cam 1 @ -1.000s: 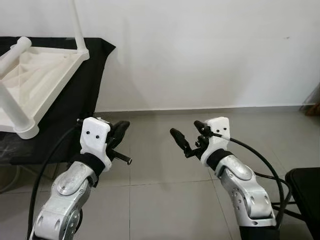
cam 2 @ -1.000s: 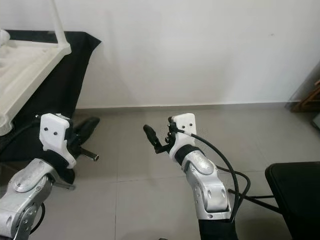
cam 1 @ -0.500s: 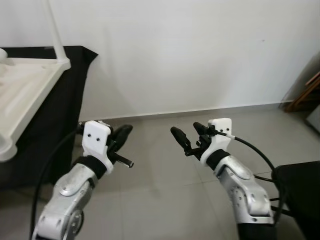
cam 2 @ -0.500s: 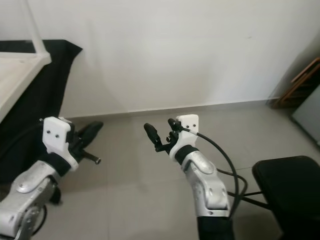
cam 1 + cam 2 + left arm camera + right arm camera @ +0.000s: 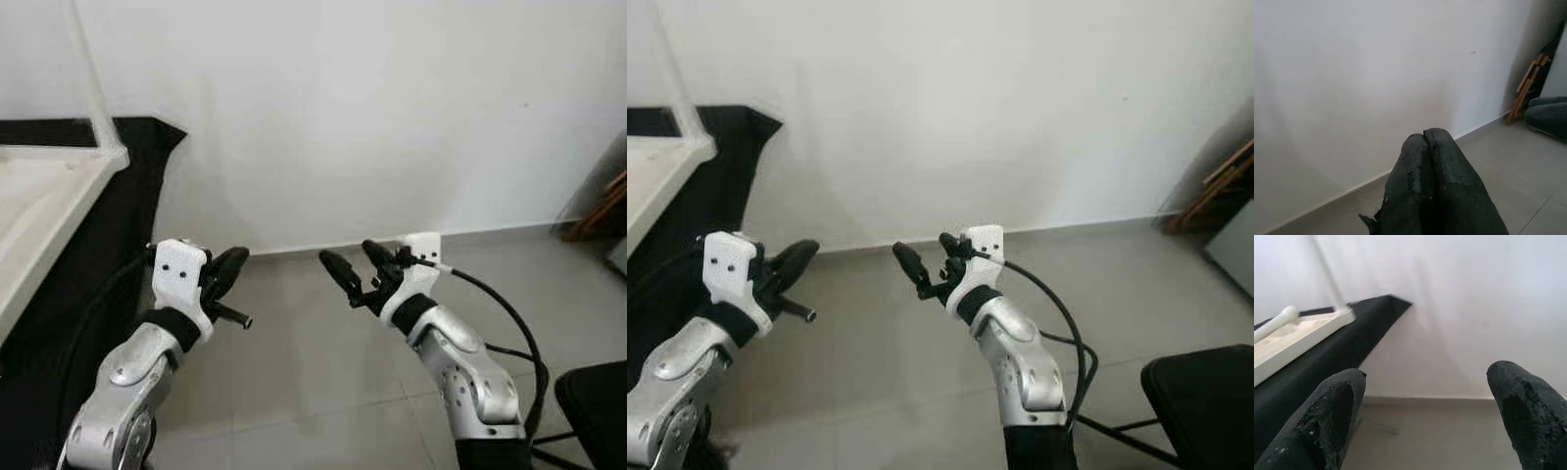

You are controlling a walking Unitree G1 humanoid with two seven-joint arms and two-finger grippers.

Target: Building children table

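Left gripper (image 5: 231,264) closed, right gripper (image 5: 355,264) spread

my arms are silver jointed shells with black wrist bands; white blocky housings, each with two small dark screw holes; long black textured fingers (image 5: 1528,411); black cables loop behind.

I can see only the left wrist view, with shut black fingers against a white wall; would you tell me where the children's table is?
Observer: The white table lies on a black cloth at the robot's left, one leg pointing up.
Operator: Is the other arm carrying anything?
Observer: No, the right end effector is open and empty above the floor.
Operator: What stands on that side?
Observer: A black seat, low at the robot's right.
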